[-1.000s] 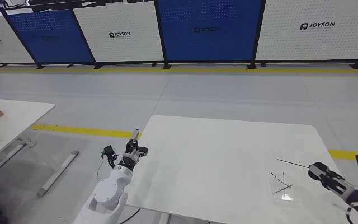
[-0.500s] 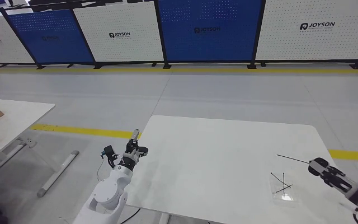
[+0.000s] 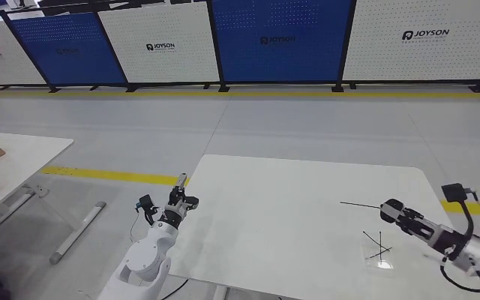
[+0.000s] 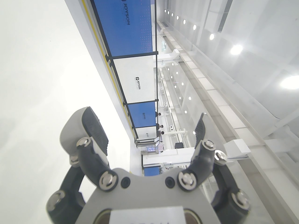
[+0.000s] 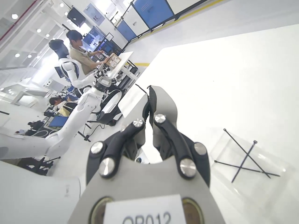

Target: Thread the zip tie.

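Level: bright, even indoor light in all three views.
Source: rows of round ceiling lights (image 4: pixel 236 48), several flaring to white blobs.
Glare: the white table (image 3: pixel 300 225) is nearly blown out in the left wrist view; a bright spot sits on the clear sheet (image 5: pixel 275 162).
Shadows: soft and faint on the table.
Contrast: the zip tie (image 3: pixel 360 205) and the loose zip ties (image 5: pixel 248 155) show as thin black lines.
Distortion: both wrist views bend the partition panels (image 4: pixel 130 24) and table edges near the borders.

Probably four in all: one zip tie (image 3: pixel 360 205) at mid-right, three zip ties (image 5: pixel 243 167) crossed at lower right. One clear tray (image 5: pixel 273 157). One bench (image 3: pixel 285 217).
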You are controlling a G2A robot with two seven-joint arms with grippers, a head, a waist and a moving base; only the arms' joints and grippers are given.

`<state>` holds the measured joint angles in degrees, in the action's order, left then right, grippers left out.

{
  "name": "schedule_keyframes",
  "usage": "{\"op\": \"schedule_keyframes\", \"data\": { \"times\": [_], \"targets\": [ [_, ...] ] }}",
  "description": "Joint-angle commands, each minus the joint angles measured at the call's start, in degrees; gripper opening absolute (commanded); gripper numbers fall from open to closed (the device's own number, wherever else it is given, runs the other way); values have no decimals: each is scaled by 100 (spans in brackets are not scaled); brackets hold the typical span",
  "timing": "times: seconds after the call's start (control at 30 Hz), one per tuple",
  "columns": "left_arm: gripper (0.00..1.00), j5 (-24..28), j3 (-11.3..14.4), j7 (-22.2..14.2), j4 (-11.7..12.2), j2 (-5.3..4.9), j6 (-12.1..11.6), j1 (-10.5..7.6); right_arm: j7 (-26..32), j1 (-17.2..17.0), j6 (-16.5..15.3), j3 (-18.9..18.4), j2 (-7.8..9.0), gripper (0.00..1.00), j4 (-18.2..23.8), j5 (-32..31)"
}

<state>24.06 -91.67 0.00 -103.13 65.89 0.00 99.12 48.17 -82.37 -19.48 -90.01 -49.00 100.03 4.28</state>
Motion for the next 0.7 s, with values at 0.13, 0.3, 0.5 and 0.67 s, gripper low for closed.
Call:
{"op": "schedule_keyframes", "data": {
  "times": [0.13,0.3,0.5,0.67],
  "targets": [
    [100,0,0,0,0,0,0,0,-160,-2,0,17,-10,0,103,-96],
    [100,0,0,0,0,0,0,0,-1100,-201,0,316,-88,0,548,-696],
    [100,0,0,0,0,0,0,0,-3041,-133,0,1381,-96,0,447,-3167],
    [100,0,0,0,0,0,0,0,-3446,-43,0,1825,-52,0,216,-3290]
  ]
}}
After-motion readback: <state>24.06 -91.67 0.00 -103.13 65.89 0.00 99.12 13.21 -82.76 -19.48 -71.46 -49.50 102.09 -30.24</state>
